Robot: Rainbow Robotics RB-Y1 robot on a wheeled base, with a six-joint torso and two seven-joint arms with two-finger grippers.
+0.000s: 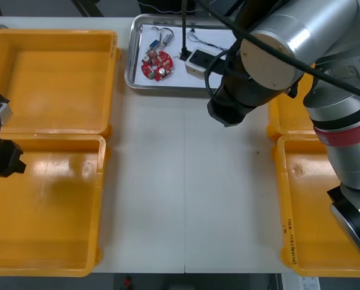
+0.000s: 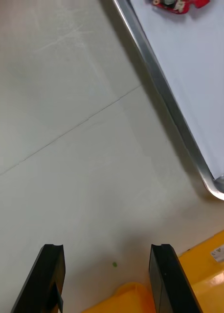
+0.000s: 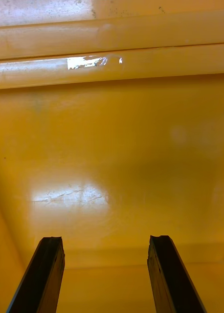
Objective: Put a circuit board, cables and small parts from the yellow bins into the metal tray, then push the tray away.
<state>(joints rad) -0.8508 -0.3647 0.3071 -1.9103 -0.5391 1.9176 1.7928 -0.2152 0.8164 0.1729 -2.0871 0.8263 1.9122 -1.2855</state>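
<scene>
Right claw (image 2: 107, 249) stood with fingers apart and empty over bare table (image 2: 68, 146), just short of the near corner of the metal tray (image 2: 166, 93); the tray already stood at the table's far edge. The tray held the red circuit board (image 1: 157, 65) and cables (image 1: 205, 42), beyond the claw. A yellow bin (image 2: 210, 279) edge lay close beside one finger, leaving little room there; open table lay on the other side. Left claw (image 3: 106, 242), fingers apart, hung over an empty left bin (image 3: 112, 146)

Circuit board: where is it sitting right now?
In the front view the red circuit board lies in the left half of the metal tray at the table's far edge, right of the far left yellow bin.
</scene>
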